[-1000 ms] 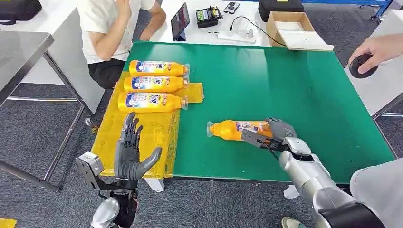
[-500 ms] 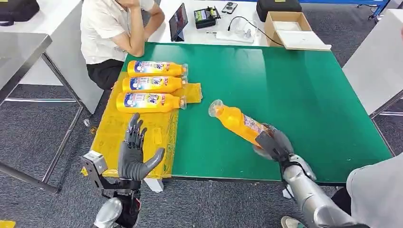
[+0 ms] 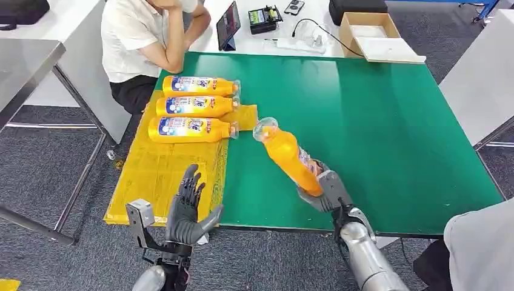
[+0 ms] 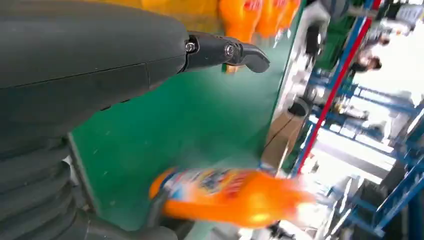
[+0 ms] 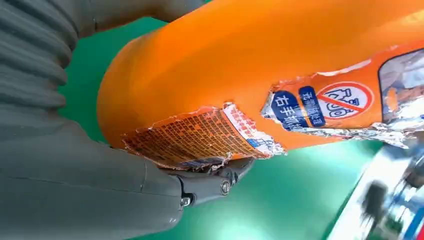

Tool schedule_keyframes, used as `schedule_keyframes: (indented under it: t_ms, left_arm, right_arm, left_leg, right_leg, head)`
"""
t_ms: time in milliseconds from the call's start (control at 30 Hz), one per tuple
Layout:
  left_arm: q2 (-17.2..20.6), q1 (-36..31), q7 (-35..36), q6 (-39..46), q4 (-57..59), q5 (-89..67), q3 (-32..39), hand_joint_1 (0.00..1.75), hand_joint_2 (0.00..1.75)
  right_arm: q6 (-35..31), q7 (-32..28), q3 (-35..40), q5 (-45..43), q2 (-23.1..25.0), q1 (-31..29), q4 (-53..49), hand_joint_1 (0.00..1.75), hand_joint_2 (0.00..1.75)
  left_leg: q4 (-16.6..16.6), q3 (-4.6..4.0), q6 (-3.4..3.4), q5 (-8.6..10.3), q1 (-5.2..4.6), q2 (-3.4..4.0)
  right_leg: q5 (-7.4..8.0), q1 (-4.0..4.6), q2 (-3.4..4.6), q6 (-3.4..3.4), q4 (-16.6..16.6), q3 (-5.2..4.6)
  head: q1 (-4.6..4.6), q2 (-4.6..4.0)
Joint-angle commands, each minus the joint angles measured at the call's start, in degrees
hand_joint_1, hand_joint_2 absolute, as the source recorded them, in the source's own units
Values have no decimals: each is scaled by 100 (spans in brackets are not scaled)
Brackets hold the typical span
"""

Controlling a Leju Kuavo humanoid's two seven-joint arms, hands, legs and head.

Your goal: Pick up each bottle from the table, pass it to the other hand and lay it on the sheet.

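Note:
My right hand [image 3: 324, 193] grips the base of an orange bottle [image 3: 288, 154] and holds it tilted above the green table [image 3: 376, 121], cap end up and toward the sheet. The right wrist view shows the same orange bottle [image 5: 260, 65] close up with a torn label, my right hand's fingers [image 5: 210, 182] curled under it. My left hand [image 3: 189, 209] stands open, fingers up, at the table's near edge beside the yellow sheet [image 3: 157, 176]. The orange bottle [image 4: 235, 195] appears blurred past my left hand's thumb [image 4: 230, 50]. Three orange bottles [image 3: 193, 106] lie side by side on the sheet's far end.
A person in a white shirt [image 3: 142, 36] sits at the table's far left corner. A white desk behind carries a tablet [image 3: 229, 25], a cardboard box [image 3: 373, 33] and cables. A person's grey sleeve [image 3: 479, 242] shows at the near right.
My right hand has lifted the bottle off the table and swung it left, cap end rising. My left hand has moved right along the table's near edge, toward it. The hand holding a dark disc at the right has gone.

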Motion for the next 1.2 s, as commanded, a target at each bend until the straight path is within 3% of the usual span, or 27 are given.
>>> schedule_keyframes:
  t_ms: [33,300,733,967,1200]
  left_arm:
    - [367,-210,-68,-424,437,-74,-517,0,175]
    - [148,-374,-183,-455,546,-462,-548,0,175]
    - [60,-422,-709,91,87,-708,-532,0,175]
    - [1,-468,-635,463,21,-492,-491,0,175]
    - [96,-583,-680,157,58,-243,-675,0,175]
  right_arm:
    - [1125,53,1266,-808,201,207,-1341,175,175]
    - [1073,-27,2352,-1053,337,4,-820,175,175]
    - [1043,-112,2685,-1022,240,138,-506,175,175]
    - [891,-197,2829,-921,297,134,-244,175,175]
    - [822,-169,2937,-858,292,33,-224,175,175]
  left_leg:
    - [-10,29,7,-9,-5,18]
    - [-9,14,9,-2,1,13]
    - [-7,13,10,-4,0,6]
    - [-9,19,13,-5,-2,6]
    - [-6,1,6,0,1,4]
  right_leg:
    - [-10,1,2,-18,0,17]
    - [-6,3,-5,-15,-1,12]
    - [-9,3,-9,-14,-2,13]
    - [-10,2,-11,-15,-4,20]
    - [-5,2,-8,-11,-2,2]
  head:
    - [0,0]
    - [2,0]
    - [0,0]
    - [2,0]
    - [0,0]
